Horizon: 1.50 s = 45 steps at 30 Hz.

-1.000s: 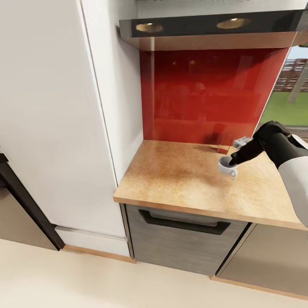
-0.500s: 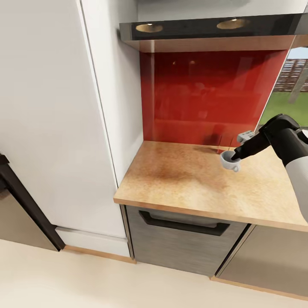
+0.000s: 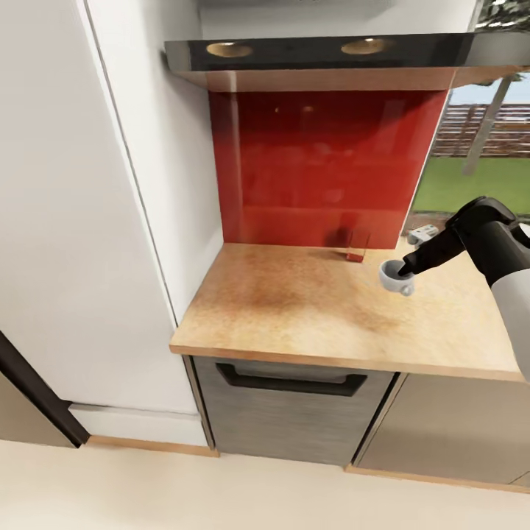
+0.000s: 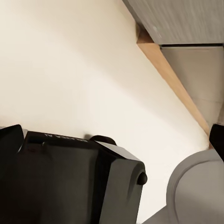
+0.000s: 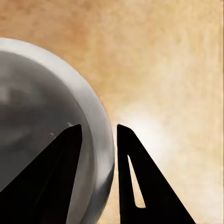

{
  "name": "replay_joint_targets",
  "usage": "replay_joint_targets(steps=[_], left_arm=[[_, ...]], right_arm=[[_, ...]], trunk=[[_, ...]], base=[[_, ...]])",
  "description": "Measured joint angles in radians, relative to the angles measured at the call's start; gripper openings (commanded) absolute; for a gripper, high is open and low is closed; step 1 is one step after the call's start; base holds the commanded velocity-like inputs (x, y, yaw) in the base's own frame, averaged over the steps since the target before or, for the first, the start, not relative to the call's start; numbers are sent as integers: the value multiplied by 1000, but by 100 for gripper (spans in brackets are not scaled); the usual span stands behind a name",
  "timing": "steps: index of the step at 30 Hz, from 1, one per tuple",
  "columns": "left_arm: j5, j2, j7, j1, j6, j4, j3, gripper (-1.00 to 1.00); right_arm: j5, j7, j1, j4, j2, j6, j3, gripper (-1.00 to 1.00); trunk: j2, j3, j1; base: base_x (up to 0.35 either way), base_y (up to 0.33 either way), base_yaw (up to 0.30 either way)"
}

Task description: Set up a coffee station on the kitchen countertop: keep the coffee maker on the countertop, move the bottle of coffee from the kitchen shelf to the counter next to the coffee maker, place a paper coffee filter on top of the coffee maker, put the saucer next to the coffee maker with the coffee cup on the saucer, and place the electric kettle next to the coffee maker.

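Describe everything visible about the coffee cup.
The coffee cup is small, white and glossy, like glazed ceramic, with one handle showing on its lower side in the head view. It looks empty, its inside shaded grey. The right hand pinches its rim, one finger inside the bowl, one outside. It is over the countertop near the red backsplash; whether its base touches the wood cannot be told. No saucer is under it.

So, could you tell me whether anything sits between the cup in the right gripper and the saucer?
The saucer isn't in view, so I can't tell. The right gripper holds the coffee cup by its wall over bare countertop; only a small glass stands nearby, by the red backsplash.
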Motion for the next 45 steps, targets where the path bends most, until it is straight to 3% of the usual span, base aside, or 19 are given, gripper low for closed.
replay_joint_targets(steps=[28, 35, 37, 40, 45], left_arm=[[0, 0, 1, 0, -1, -1, 0, 100], [0, 0, 1, 0, -1, 0, 0, 100], [0, 0, 1, 0, -1, 0, 0, 100], [0, 0, 1, 0, -1, 0, 0, 100], [0, 0, 2, 0, 0, 0, 0, 100]], right_arm=[[4, 0, 0, 10, -19, -5, 0, -100], [-3, 12, 8, 3, -86, -11, -1, -100], [-4, 47, 21, -9, -116, -17, -1, -100], [-3, 99, 61, -94, -156, -27, -1, -100], [-3, 131, 132, -218, -191, -29, -3, -100]], trunk=[[0, 6, 0], [0, 12, 0], [0, 14, 0], [0, 17, 0], [0, 21, 0]], base=[[-64, -264, -112], [-2, -257, -223], [0, -146, -220], [0, -67, -219], [0, -21, -223]])
